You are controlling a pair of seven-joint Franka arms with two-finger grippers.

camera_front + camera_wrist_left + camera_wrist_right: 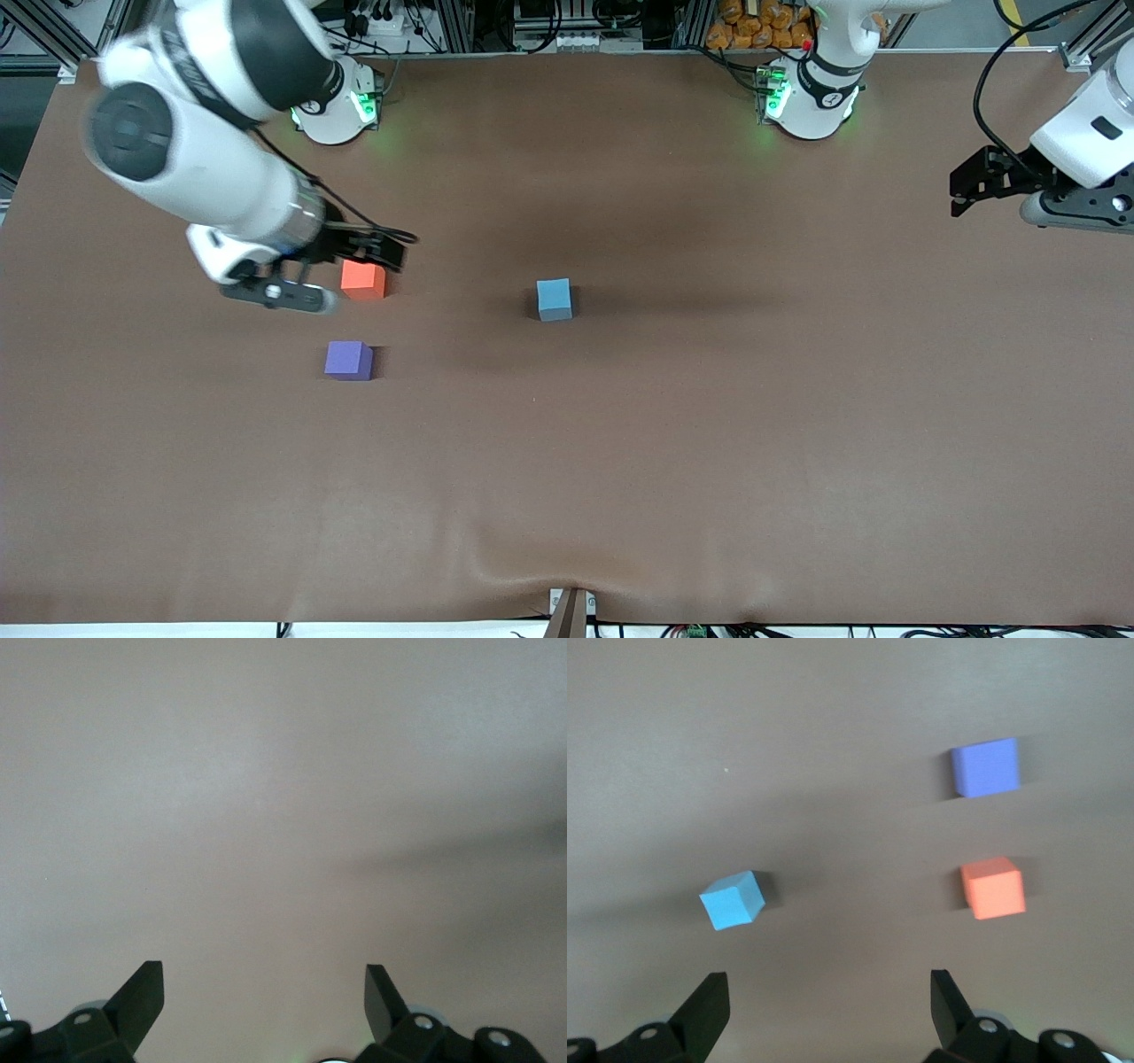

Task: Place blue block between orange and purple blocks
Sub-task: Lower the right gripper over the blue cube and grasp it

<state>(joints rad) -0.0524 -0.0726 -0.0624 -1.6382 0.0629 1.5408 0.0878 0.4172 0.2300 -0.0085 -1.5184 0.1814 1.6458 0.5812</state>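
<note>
You have the blue block (554, 299) sitting alone on the brown table (709, 425), near its middle and well apart from the other two cubes. The orange block (363, 279) and the purple block (348, 361) lie toward the right arm's end, the purple one nearer the front camera, with a bare gap between them. Your right gripper (376, 252) hangs high over the table, its fingers spread and holding nothing. Your left gripper (966, 190) waits over the left arm's end of the table, fingers (142, 997) spread wide, empty.
</note>
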